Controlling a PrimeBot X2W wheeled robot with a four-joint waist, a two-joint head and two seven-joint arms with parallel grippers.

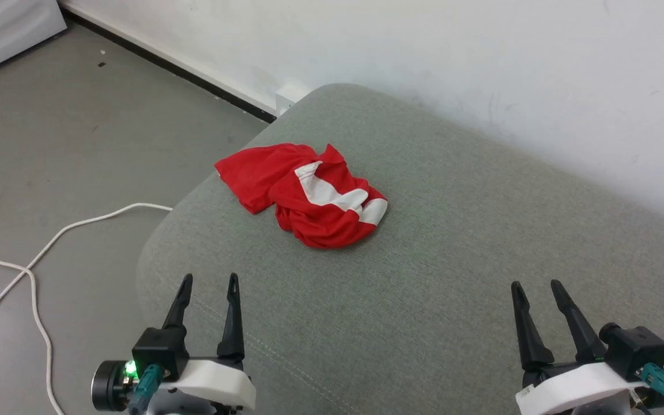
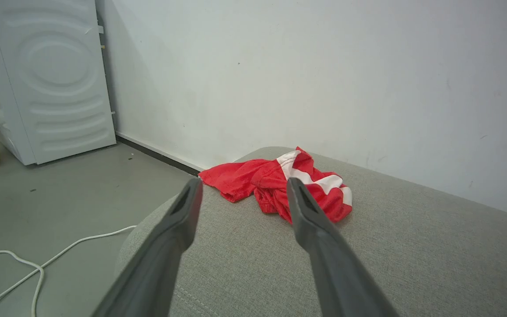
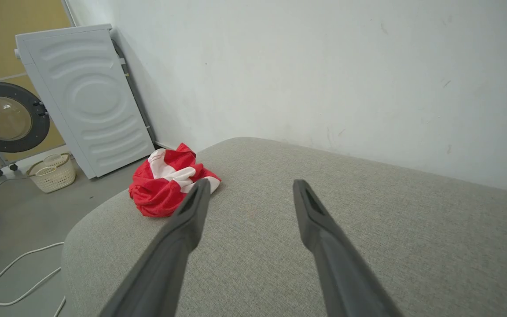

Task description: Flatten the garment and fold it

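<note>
Down front, the left pincer (image 1: pixel 209 282) hangs low over the near edge of the grey cushion (image 1: pixel 424 259), fingers spread to a moderate gap with nothing between them. Across on the other side the right pincer (image 1: pixel 535 286) mirrors it, parted and empty too. Neither one touches cloth. Move up the cushion and there is the garment (image 1: pixel 314 213), a crumpled red heap with a white stripe twisted across its top. It sits well ahead of both pincers, between them side to side but closer to the left one, and near the cushion's rounded left edge above the floor. The left wrist view has it almost straight beyond the fingertips; the right wrist view has it off to the left. This looks like the reach before the flattening. The smart play would be the left pincer taking the flatter red flap on the heap's left and the right pincer taking the striped bunch. Each should pinch an outer edge rather than the whole wad, then draw apart gently. Pulling leftward risks sliding thin fabric off the cushion. Farther out are a white cable (image 1: pixel 49 242) on the floor and the pale wall.
</note>
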